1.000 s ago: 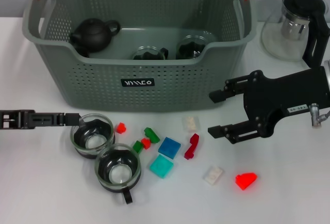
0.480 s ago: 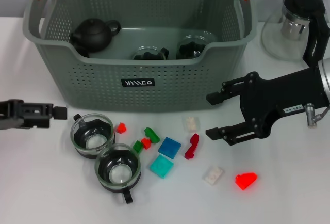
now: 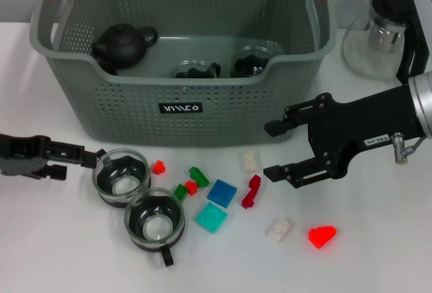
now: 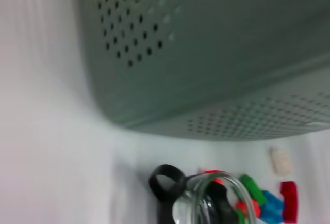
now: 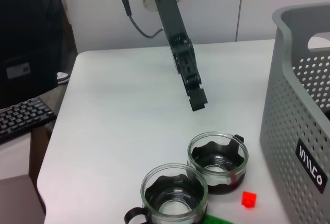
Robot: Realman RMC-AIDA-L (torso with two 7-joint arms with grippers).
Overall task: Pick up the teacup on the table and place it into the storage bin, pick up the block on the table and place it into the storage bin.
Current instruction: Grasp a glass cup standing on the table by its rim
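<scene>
Left gripper [image 3: 86, 158] beside teacup [image 3: 121, 176] — right gripper [image 3: 275, 150] spread

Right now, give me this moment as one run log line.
left gripper: beside near teacup, holding nothing | right gripper: open, above blocks, empty | storage bin: holds teapot, cups | second teacup: on table

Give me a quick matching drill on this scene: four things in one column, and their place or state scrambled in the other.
Things:
1. black teapot
2. glass pitcher
3. right gripper
4. orange-red block

Places or states:
A. open, above the blocks
B. inside the storage bin
C. on the table beside the bin, robot's right
D. on the table, nearest the robot's right front

Pairs: 1-B, 2-C, 3-A, 4-D
</scene>
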